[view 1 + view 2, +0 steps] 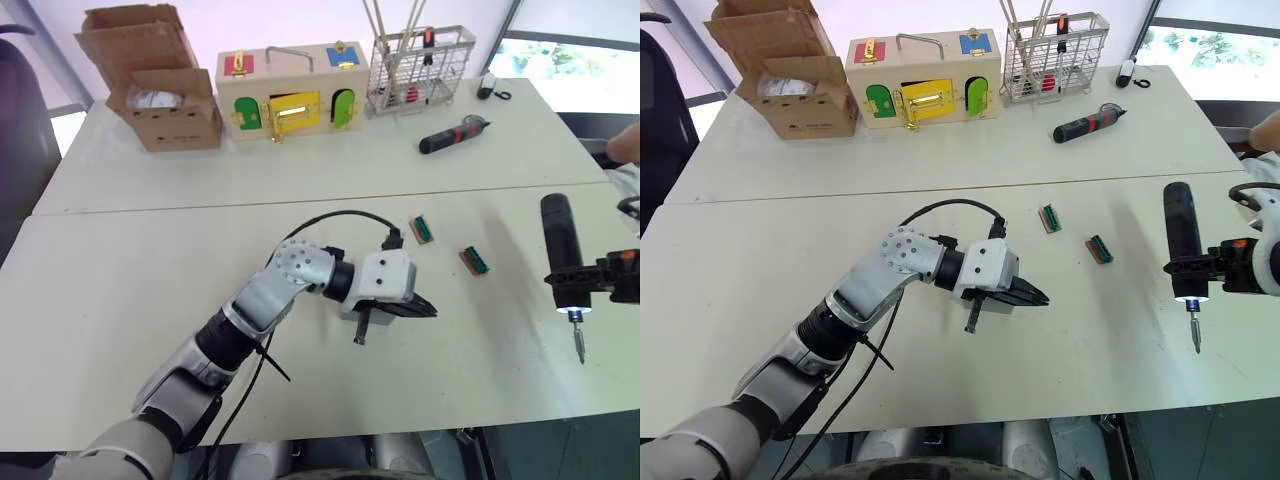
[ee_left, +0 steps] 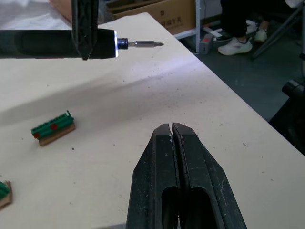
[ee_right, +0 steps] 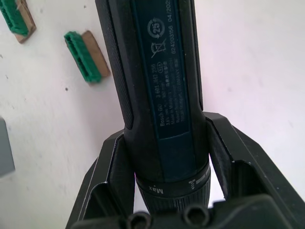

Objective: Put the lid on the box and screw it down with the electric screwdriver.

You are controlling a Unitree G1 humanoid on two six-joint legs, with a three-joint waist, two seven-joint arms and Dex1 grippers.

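My right gripper [image 1: 572,283] is shut on the electric screwdriver [image 1: 558,240], a thick dark cylinder at the table's right side. It is held just above the surface, with its thin bit [image 1: 580,342] pointing toward the front edge and its tip light on. In the right wrist view both fingers [image 3: 112,157] clamp the barrel [image 3: 162,71]. My left gripper [image 1: 430,308] lies low over the table's middle, shut and empty, with its tips [image 2: 171,129] pressed together. The lid and the box are hidden. A grey edge [image 3: 4,148] at the border of the right wrist view cannot be identified.
Two green terminal blocks [image 1: 421,229] [image 1: 473,261] lie between the grippers. At the back stand a cardboard box [image 1: 160,85], a wooden box with coloured doors [image 1: 285,100] and a wire rack [image 1: 420,65]. A red-and-black screwdriver [image 1: 452,135] lies near the rack. A person's hand [image 1: 625,140] shows at the right.
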